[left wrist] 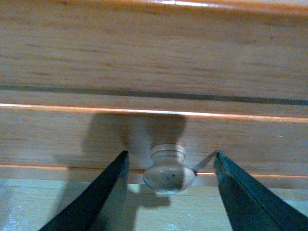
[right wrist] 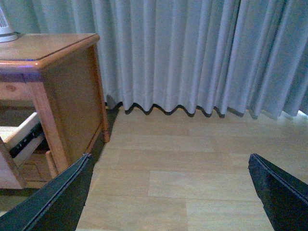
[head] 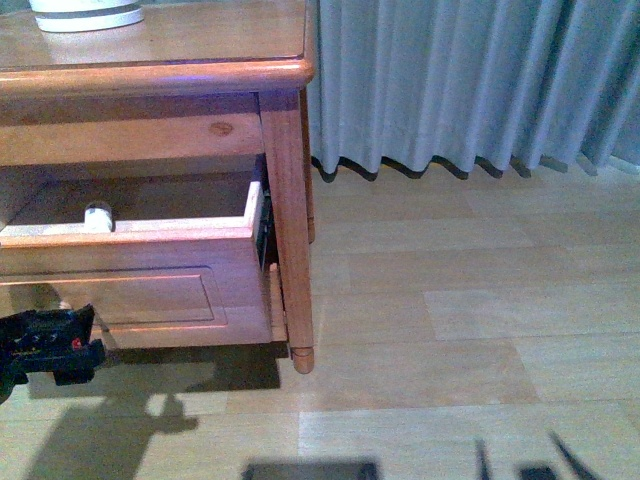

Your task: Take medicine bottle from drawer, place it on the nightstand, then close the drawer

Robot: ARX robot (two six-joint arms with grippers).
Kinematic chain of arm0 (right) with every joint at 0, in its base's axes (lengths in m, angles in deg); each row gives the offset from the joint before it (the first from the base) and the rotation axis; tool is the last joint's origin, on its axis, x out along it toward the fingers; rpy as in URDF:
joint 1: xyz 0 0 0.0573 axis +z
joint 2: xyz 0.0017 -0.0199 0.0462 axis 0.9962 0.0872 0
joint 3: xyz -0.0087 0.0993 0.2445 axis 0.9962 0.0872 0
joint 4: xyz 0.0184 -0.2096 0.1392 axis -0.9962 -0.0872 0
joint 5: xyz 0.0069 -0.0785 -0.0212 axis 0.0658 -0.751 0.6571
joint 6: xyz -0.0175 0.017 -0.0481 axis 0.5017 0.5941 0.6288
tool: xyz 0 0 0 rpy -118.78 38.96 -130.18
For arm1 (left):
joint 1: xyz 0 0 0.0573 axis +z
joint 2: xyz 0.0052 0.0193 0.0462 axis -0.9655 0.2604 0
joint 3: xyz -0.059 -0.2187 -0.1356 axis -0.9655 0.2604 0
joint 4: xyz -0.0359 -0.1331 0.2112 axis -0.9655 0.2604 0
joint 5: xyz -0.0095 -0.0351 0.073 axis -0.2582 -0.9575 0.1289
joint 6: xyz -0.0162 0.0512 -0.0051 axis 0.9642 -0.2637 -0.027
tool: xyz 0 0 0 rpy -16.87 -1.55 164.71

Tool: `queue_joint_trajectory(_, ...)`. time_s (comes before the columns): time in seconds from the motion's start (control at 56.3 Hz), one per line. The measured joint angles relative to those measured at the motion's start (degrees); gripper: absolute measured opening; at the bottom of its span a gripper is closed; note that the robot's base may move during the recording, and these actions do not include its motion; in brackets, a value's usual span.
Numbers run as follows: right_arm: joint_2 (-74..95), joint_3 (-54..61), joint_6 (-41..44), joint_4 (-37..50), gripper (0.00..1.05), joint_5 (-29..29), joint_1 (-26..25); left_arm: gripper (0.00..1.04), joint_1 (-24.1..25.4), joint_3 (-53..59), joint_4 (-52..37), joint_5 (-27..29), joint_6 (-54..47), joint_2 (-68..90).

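The nightstand (head: 200, 70) stands at the left, and its drawer (head: 140, 290) is pulled out. The medicine bottle (head: 97, 216) lies inside, tipped against the drawer's front edge; its white body shows above the edge. My left gripper (head: 50, 345) is low in front of the drawer front. In the left wrist view it (left wrist: 171, 155) is open, with a round wooden knob (left wrist: 168, 173) between its fingers and a gap on both sides. My right gripper (right wrist: 169, 156) is open and empty over the bare floor to the right, and only its tips (head: 518, 447) show in the front view.
A white device base (head: 85, 15) stands on the nightstand top at the back left. A grey curtain (head: 470, 80) hangs to the floor behind and to the right. Light wood flooring (head: 450, 330) spreads to the right of the nightstand leg (head: 292, 250).
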Motion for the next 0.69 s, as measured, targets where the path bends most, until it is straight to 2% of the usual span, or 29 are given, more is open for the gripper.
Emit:
queue_joint_trajectory(0.089, 0.00, 0.00, 0.00, 0.00, 0.98, -0.09, 0.00, 0.86, 1.31, 6.03, 7.08, -0.04, -0.13, -8.57)
queue_joint_trajectory(0.178, 0.00, 0.00, 0.00, 0.00, 0.98, 0.02, 0.00, 0.99, 1.40, 5.51, 16.31, 0.52, -1.31, -17.40)
queue_joint_trajectory(0.515, 0.00, 0.00, 0.00, 0.00, 0.98, -0.02, 0.00, 0.98, 0.52, 0.35, 53.31, -3.74, -3.04, -54.71)
queue_joint_trajectory(0.693, 0.00, 0.00, 0.00, 0.00, 0.98, -0.02, 0.00, 0.98, -0.24, -4.09, 67.98, -7.76, -1.64, -72.13)
